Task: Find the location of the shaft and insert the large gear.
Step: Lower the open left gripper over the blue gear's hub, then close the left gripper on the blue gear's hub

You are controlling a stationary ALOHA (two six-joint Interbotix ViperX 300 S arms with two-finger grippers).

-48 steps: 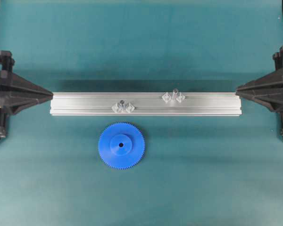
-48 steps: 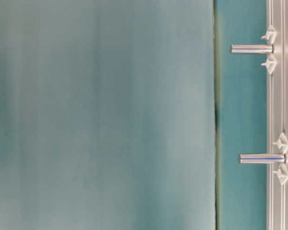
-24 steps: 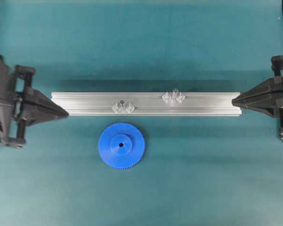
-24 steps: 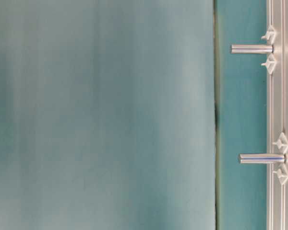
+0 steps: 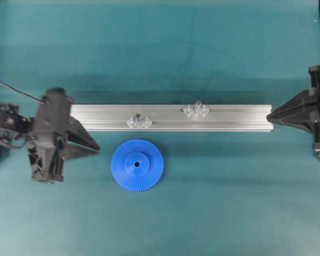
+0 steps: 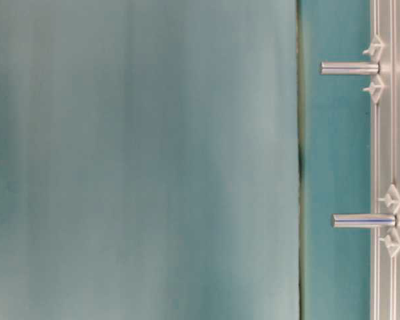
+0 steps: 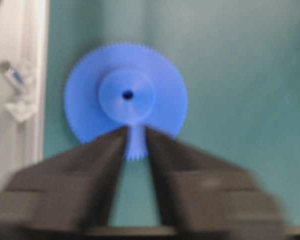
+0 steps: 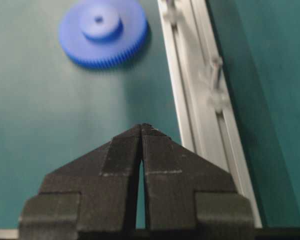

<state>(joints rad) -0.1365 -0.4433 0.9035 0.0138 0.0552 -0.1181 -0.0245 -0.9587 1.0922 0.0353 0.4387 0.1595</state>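
The large gear (image 5: 137,164), a bright blue toothed disc with a raised hub, lies flat on the teal mat just in front of the aluminium rail (image 5: 229,118). Two alike grey shafts stand on the rail between clear brackets, one at the left (image 5: 139,117) and one at the right (image 5: 197,105). My left gripper (image 5: 97,148) is narrowly open, empty, and a short way left of the gear; in the left wrist view (image 7: 136,130) the gear (image 7: 125,95) shows ahead between the fingers. My right gripper (image 5: 268,113) is shut and empty at the rail's right end.
The left arm's body (image 5: 48,133) covers the rail's left end. The table-level view shows both shafts (image 6: 350,67) (image 6: 363,220) side-on against the rail (image 6: 387,160). The right wrist view shows the gear (image 8: 102,32) and the rail (image 8: 205,110) ahead.
My left gripper has swung right and forward from the rail's left end toward the gear, and its jaws have parted slightly. The right gripper has come down. The gear has not moved.
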